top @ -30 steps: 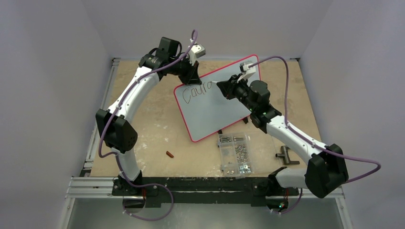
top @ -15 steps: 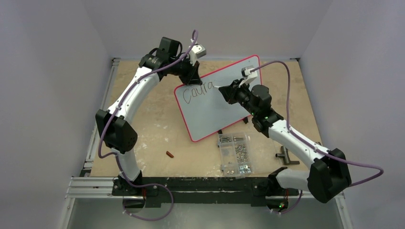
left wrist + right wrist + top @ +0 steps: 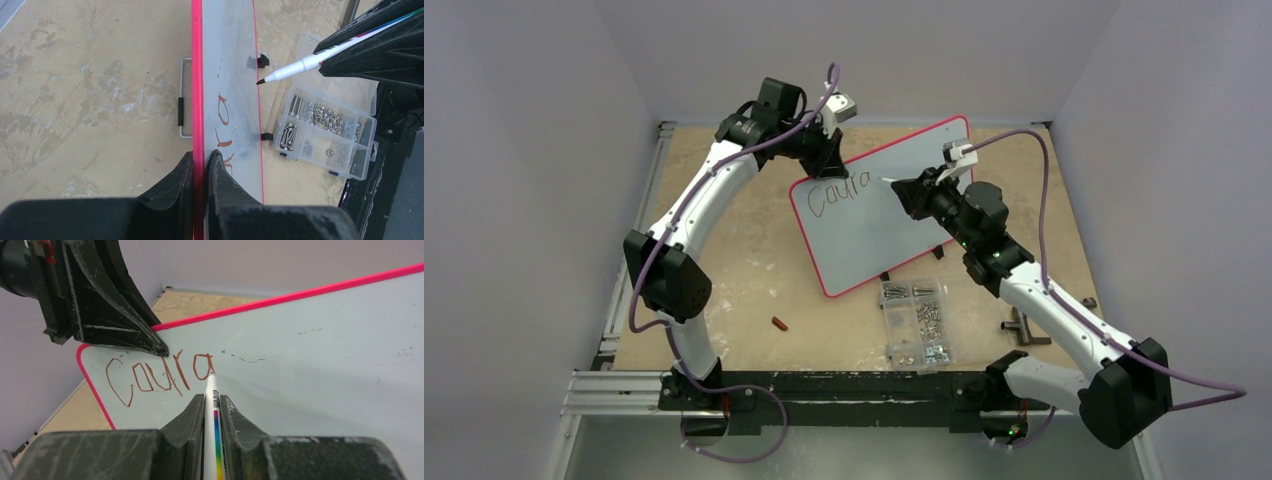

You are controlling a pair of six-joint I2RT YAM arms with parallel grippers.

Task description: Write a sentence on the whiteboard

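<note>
The whiteboard [image 3: 864,240] with its red-pink rim is propped tilted at the table's middle back. Brown-red words [image 3: 837,193] reading "Coura" run along its top left. My left gripper [image 3: 829,160] is shut on the board's upper rim [image 3: 198,100], one finger on each face. My right gripper [image 3: 907,192] is shut on a white marker [image 3: 212,390] with a rainbow stripe. The marker's tip sits just right of the last "a" [image 3: 202,366], clearly off the board [image 3: 310,365]. The marker [image 3: 295,68] also shows in the left wrist view.
A clear compartment box of screws [image 3: 916,320] lies just below the board's lower edge. A small red-brown piece [image 3: 779,322] lies at the front left, and a black T-shaped tool [image 3: 1022,328] at the front right. A wire stand [image 3: 184,97] sticks out behind the board.
My right arm's elbow has swung out to the right and the marker tip has shifted slightly right of the "a". The written letters look the same. My left arm has not moved.
</note>
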